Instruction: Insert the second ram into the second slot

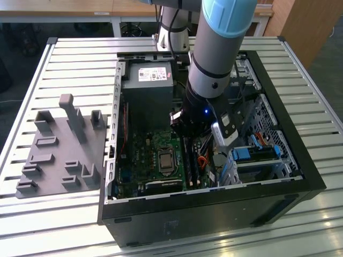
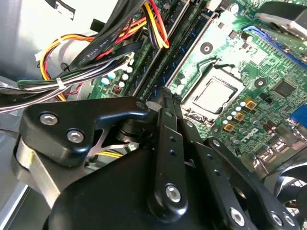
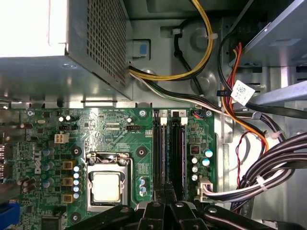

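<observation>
Second ram (image 3: 170,153) directly beneath pincer (image 3: 168,201)

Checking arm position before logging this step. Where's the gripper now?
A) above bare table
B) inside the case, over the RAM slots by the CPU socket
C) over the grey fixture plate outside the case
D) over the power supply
B: in the first wrist view the gripper sits at the RAM slots beside the CPU socket; the exterior view shows the arm reaching into the open case.
</observation>
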`<state>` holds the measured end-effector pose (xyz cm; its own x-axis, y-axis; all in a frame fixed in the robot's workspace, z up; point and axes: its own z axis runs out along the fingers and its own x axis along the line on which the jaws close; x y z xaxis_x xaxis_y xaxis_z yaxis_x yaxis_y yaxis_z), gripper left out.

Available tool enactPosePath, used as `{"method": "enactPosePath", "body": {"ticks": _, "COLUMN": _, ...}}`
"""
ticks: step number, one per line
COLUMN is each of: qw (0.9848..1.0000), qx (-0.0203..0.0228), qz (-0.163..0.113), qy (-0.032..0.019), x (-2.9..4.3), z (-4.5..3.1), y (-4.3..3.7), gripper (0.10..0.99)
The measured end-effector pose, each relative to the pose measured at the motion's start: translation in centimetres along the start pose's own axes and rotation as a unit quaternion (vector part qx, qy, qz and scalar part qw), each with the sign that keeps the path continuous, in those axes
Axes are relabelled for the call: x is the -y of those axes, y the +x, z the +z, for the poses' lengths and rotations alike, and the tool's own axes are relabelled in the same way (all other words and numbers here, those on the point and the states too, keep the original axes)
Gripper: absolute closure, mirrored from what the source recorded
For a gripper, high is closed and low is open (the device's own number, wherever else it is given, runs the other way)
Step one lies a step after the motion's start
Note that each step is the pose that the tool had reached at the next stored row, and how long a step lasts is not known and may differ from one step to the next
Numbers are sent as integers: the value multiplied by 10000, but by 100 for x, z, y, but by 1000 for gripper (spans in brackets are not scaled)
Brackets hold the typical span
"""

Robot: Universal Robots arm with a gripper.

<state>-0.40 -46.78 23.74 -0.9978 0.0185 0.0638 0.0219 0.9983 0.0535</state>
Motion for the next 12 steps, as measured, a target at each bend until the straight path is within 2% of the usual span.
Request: {"method": "enactPosePath", "body": {"ticks": 12, "qw": 10000, "qx": 0, "qz": 0, "qy": -1, "x": -4, "z": -68, "y": 7, "gripper": 965}}
